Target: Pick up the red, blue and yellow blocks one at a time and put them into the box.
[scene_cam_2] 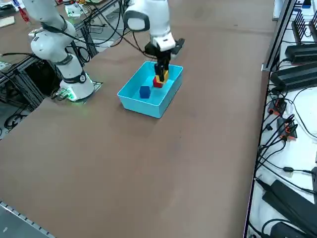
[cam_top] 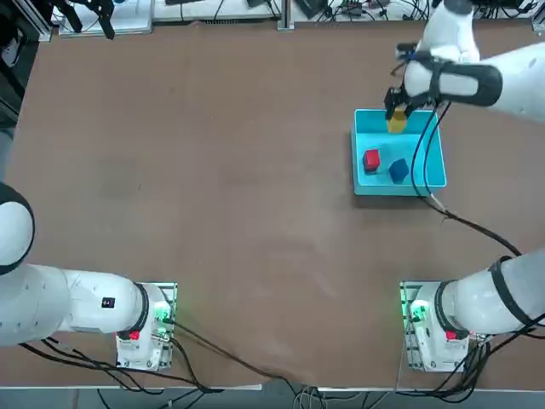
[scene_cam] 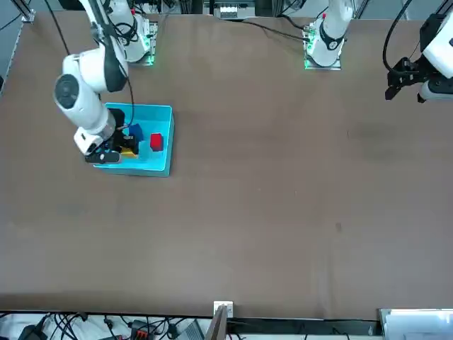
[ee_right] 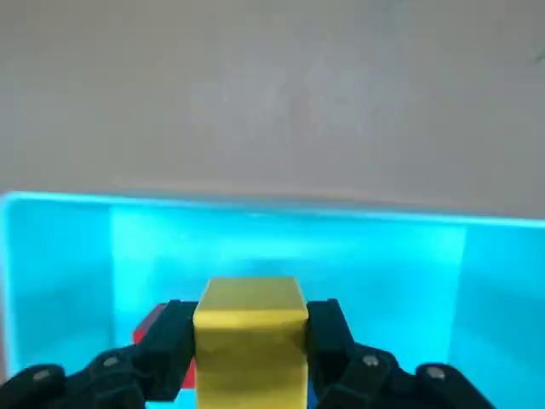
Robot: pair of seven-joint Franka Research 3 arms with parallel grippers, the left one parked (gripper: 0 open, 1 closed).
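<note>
Brown table point(cam_top: 213, 213) carries the box point(cam_top: 440, 170) with the red block point(cam_top: 371, 159) and blue block point(cam_top: 398, 170) already inside, while the right claw point(cam_top: 397, 115) grips the yellow block point(cam_top: 396, 124) over it, leaving only its release.

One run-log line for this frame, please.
right pincer: shut on small yellow cube, over shallow cyan plastic tray | inside: red cube, blue cube

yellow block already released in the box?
No: in the wrist view the right gripper is shut on the yellow block, held over the box.
</note>
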